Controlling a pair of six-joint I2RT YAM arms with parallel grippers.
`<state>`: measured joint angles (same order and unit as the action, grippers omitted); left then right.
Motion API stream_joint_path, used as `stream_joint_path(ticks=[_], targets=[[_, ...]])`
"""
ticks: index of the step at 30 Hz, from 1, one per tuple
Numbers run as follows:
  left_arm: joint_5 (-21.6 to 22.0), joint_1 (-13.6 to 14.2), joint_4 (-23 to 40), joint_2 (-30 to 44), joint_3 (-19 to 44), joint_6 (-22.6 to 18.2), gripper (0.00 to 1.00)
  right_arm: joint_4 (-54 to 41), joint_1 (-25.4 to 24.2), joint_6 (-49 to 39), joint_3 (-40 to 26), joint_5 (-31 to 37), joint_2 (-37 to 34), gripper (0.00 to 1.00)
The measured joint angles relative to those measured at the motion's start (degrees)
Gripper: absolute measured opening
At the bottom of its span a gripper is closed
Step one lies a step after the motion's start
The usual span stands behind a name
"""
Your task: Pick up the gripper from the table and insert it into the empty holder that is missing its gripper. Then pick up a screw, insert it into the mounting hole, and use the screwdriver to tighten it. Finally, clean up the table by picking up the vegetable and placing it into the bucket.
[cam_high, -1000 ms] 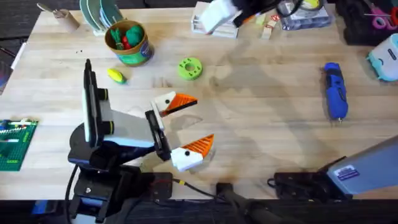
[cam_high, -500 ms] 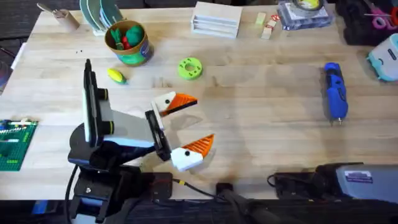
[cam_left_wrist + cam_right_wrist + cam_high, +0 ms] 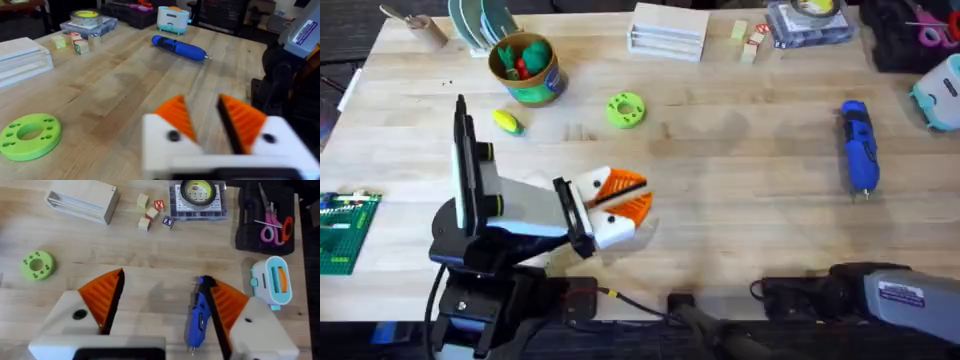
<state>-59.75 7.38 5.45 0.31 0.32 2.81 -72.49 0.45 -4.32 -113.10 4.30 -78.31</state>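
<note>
My left gripper (image 3: 632, 195) lies low over the table's middle left, its white blocks tipped with ribbed orange; a narrow gap between the tips holds nothing (image 3: 200, 102). My right gripper (image 3: 164, 277) hangs open high above the blue screwdriver (image 3: 200, 317), which lies on the right side of the table (image 3: 858, 145) (image 3: 177, 47). The yellow vegetable (image 3: 506, 122) with a green end rests just in front of the green bucket (image 3: 535, 92), which has red and green toys inside. The loose gripper, the empty holder and the screw are out of view.
A flat green disc (image 3: 625, 109) lies behind my left gripper. A wooden box (image 3: 668, 30), small cubes (image 3: 750, 40), a tape case (image 3: 810, 20), a black tray with scissors (image 3: 272, 225) and a toy toaster (image 3: 940, 90) line the back and right. A green brick plate (image 3: 345, 230) sits front left.
My left gripper's fingers have drawn together from wide apart to a narrow gap. The right arm's link has dropped toward the front edge, and a blurred white shape at the back is gone.
</note>
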Motion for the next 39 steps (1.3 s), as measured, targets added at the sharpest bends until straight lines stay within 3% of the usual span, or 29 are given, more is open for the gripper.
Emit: stream_joint_path(ticks=[1, 3, 9, 18, 39], targets=[[0.0, 0.0, 0.0, 0.0, 0.0, -0.1, 0.079, 0.0, 0.0, 0.0, 0.0, 0.3, -0.2, 0.992], [0.0, 0.0, 0.0, 0.0, 0.0, -0.2, 0.008, -0.3, 0.0, 0.0, 0.0, 0.7, -0.5, 0.992], [0.0, 0.0, 0.0, 0.0, 0.0, -0.3, 0.004, -4.4, -2.6, 0.0, 0.0, 4.1, -0.5, 0.992], [0.0, 0.0, 0.0, 0.0, 0.0, -0.2, 0.004, -8.1, -12.3, 0.0, 2.1, 5.1, -0.4, 0.992], [0.0, 0.0, 0.0, 0.0, 0.0, -0.3, 0.004, 1.7, -31.8, -0.2, 28.6, -3.2, 0.3, 0.992]])
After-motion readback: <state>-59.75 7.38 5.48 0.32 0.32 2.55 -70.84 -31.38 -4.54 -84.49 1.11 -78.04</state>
